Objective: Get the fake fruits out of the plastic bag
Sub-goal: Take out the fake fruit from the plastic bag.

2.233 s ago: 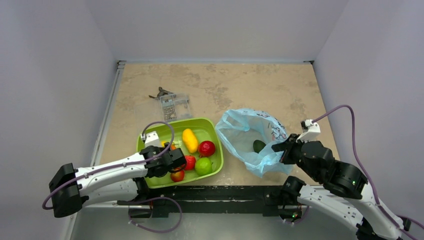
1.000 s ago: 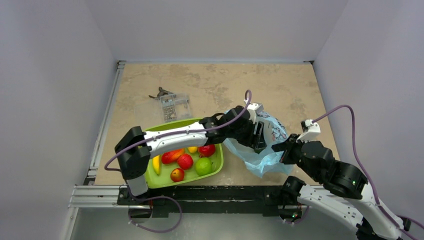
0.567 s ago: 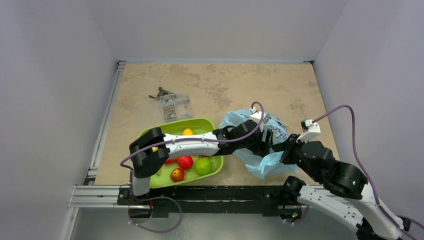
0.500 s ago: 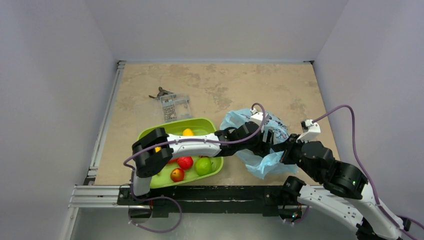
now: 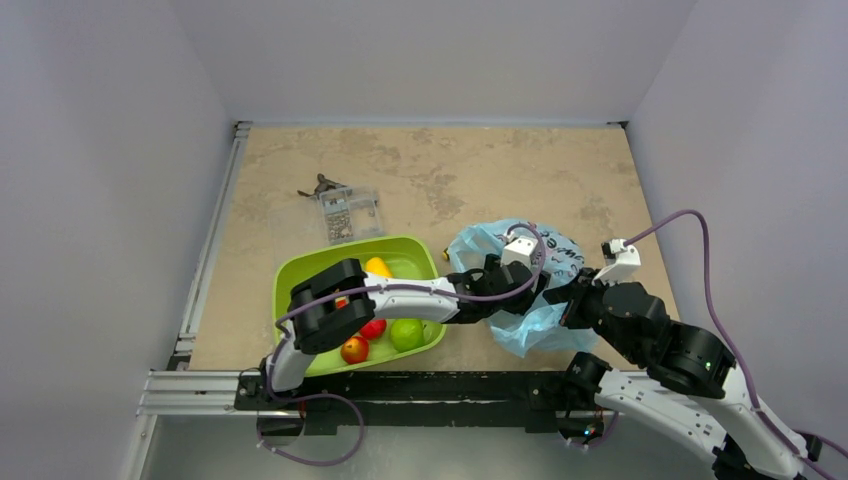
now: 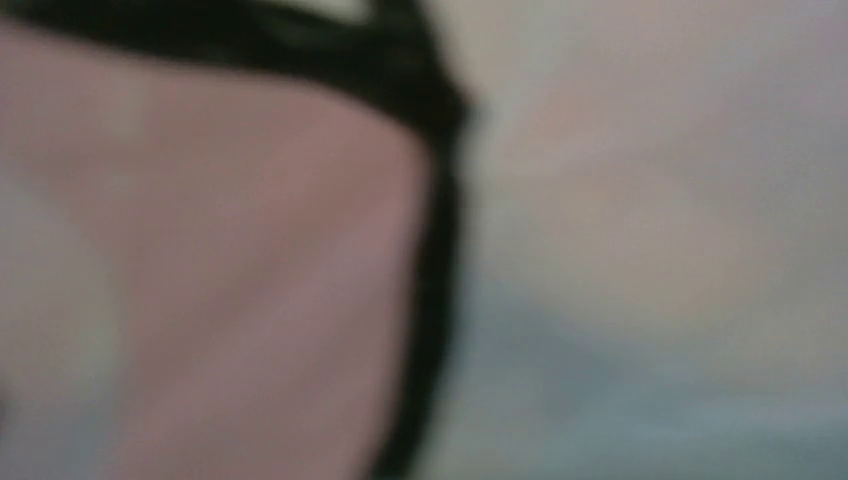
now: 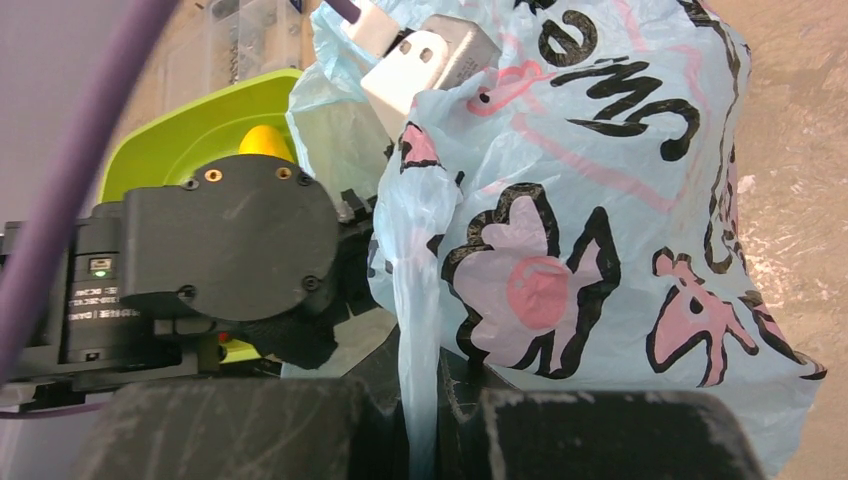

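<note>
Here, right of centre in the top view, the right gripper (image 7: 425,425) pinches the plastic bag (image 7: 600,200) by its edge. The left gripper (image 5: 514,285) reaches inside the bag, and whether its jaws are apart or together cannot be told.

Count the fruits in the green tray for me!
5: a yellow one at the back, an orange-red one beside the left arm, a red one mid-tray, a green apple and a small red-yellow apple in front. The left arm may hide more.
</note>
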{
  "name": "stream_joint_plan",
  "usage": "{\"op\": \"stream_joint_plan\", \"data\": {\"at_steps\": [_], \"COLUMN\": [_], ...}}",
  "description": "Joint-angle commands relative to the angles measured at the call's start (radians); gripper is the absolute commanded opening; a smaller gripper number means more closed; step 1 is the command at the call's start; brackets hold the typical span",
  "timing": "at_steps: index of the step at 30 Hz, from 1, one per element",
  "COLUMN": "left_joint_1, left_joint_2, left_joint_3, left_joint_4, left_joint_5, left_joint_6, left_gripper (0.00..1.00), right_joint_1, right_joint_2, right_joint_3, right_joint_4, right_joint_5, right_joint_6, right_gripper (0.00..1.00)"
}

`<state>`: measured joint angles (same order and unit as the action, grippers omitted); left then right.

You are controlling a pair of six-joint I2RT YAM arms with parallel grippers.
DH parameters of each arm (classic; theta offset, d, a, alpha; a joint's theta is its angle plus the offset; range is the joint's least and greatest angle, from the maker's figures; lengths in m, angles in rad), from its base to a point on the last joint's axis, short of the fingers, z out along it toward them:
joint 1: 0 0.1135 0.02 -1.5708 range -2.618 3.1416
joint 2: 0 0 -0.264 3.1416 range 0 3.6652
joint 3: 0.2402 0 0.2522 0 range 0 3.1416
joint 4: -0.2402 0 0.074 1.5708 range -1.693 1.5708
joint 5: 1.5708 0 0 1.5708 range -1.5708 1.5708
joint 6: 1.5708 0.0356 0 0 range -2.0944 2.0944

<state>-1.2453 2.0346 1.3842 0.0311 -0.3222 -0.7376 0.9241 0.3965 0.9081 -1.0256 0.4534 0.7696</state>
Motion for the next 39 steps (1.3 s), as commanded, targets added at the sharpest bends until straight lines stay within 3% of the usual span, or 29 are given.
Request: {"op": "stream_joint_plan", "data": {"at_steps": [1,9,14,24,34,39], "left_joint_1": [-0.002,0.0,0.002,0.092,0.129,0.15], "left_joint_2": [0.047,0.057,0.003,-0.191,-0.438,-0.613], "left_joint_3": [0.067,0.056,0.045,0.044,0.009,-0.046], "left_joint_4": [-0.028,-0.092,-0.087,-0.113,-0.193,-0.231], "left_joint_5": [-0.043,-0.023,0.011,0.277,0.427,0.539], "left_joint_6": [-0.005,-0.033,0.005,-0.01,0.036,0.044], "left_gripper": [0.92,0.79,0.51,0.14,0.0,0.0], "right_joint_1": [0.011,0.012,0.012,0.013,0.013,0.012], "right_joint_2": [-0.008,-0.007,-0.005,-0.002,0.011,0.049], "right_joint_3": [-0.001,-0.001,-0.002,0.002,0.005,0.027], "right_joint_4": [0.023,0.022,0.023,0.019,0.012,-0.021], "right_joint_5": [0.011,0.013,0.011,0.019,0.032,0.064], "right_joint_6": [0.002,0.004,0.002,0.008,0.018,0.057], "right_gripper": [0.0,0.0,0.0,0.0,0.0,0.0]}}
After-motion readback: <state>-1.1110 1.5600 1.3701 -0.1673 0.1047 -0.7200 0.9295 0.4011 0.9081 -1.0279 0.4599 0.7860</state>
